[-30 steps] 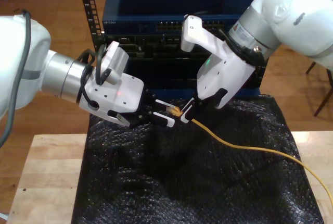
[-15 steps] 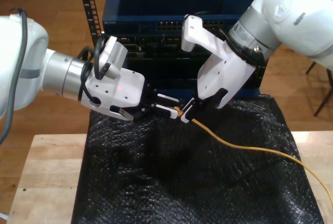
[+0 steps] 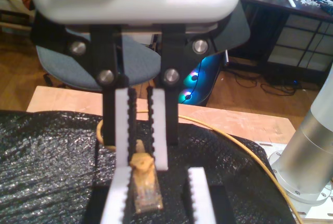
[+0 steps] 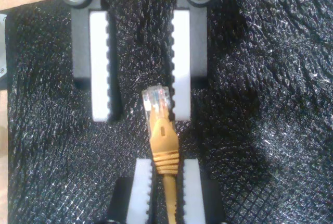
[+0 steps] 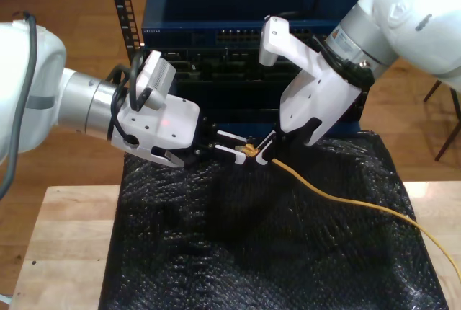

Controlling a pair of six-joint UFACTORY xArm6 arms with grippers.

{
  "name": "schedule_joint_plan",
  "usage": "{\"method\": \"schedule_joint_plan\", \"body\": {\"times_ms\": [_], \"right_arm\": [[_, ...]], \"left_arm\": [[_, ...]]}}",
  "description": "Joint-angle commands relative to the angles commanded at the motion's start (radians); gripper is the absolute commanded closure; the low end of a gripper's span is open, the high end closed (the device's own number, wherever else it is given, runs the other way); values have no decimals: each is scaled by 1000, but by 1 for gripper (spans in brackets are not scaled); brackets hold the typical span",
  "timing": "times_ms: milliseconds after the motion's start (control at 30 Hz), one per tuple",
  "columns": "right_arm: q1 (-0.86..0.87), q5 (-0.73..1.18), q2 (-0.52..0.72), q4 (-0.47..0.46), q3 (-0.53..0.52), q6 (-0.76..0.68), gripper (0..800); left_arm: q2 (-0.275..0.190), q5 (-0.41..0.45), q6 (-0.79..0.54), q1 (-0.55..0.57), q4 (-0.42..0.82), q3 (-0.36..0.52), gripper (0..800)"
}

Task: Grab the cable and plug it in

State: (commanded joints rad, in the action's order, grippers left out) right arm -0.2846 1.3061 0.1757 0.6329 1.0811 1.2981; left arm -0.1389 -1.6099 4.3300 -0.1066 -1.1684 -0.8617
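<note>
The yellow-orange cable (image 5: 346, 202) runs from the exterior view's right edge up to mid-scene, ending in a clear plug (image 5: 248, 150). My second gripper (image 5: 265, 153), on the arm at the exterior view's right, is shut on the cable's boot just behind the plug (image 4: 156, 98), its pads (image 4: 141, 182) pinching the cable (image 4: 165, 153). My first gripper (image 5: 240, 145), coming from the exterior view's left, is open with one finger on each side of the plug (image 3: 145, 190). The plug lies close to one of its pads (image 4: 182, 62).
Both grippers hover over a black crinkled mat (image 5: 252, 252) that covers a wooden table (image 5: 65, 245). Behind them stands a dark blue network unit (image 5: 238, 7) with a row of ports (image 5: 238, 36). A black rack rail (image 5: 122, 0) rises at the exterior view's back left.
My first gripper has risen and moved toward the exterior view's right, bringing its open fingers around the plug. My second gripper, still holding the cable, shifted slightly up and right.
</note>
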Motion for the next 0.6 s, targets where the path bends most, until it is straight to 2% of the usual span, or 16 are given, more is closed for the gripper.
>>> {"method": "schedule_joint_plan", "body": {"times_ms": [300,433,600], "right_arm": [[0,2,0,9,-2,2,792],[2,2,0,9,-2,2,792],[2,2,2,9,-2,2,792]], "left_arm": [[0,3,0,0,0,0,593],[11,6,0,-2,0,-2,530],[17,2,0,-3,0,-2,530]]}}
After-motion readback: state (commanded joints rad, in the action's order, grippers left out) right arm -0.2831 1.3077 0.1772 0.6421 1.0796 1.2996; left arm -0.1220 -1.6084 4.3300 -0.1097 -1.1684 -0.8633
